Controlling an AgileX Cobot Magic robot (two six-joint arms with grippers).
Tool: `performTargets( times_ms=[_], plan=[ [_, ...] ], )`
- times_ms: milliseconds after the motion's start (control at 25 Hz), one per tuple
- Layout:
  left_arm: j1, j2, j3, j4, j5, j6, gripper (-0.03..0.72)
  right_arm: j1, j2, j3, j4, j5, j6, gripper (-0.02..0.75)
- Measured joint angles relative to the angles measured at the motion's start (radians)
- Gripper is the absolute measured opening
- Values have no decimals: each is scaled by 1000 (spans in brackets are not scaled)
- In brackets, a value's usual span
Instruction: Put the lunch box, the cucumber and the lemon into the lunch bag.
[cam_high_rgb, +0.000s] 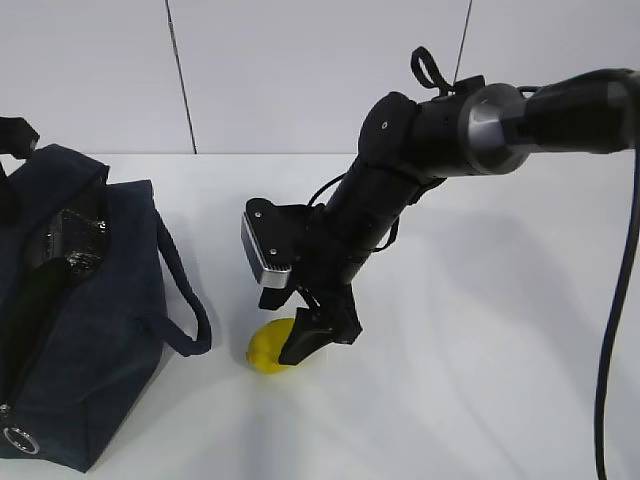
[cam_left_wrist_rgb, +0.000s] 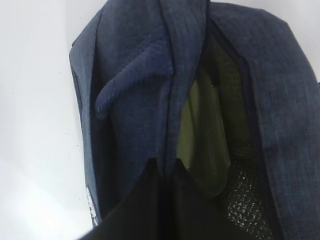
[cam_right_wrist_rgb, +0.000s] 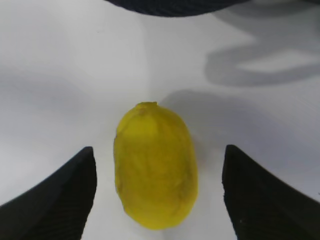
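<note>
Lemon (cam_right_wrist_rgb: 155, 172) lies on white table (cam_high_rgb: 480, 330) between parted right jaws; left jaws shut.

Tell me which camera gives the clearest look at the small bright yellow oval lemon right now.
The right wrist view: the small bright yellow oval lemon fills the centre, lying on the white table between the open right gripper's fingers. The exterior view shows it partly hidden behind the gripper. The left wrist view shows none of it.
</note>
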Motion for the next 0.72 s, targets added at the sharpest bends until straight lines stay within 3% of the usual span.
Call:
performTargets(
  times_ms=[720],
  plan=[
    [0, 0, 0, 0, 0, 0, -7, 7, 33, 0, 4, 2, 0, 589]
  ],
)
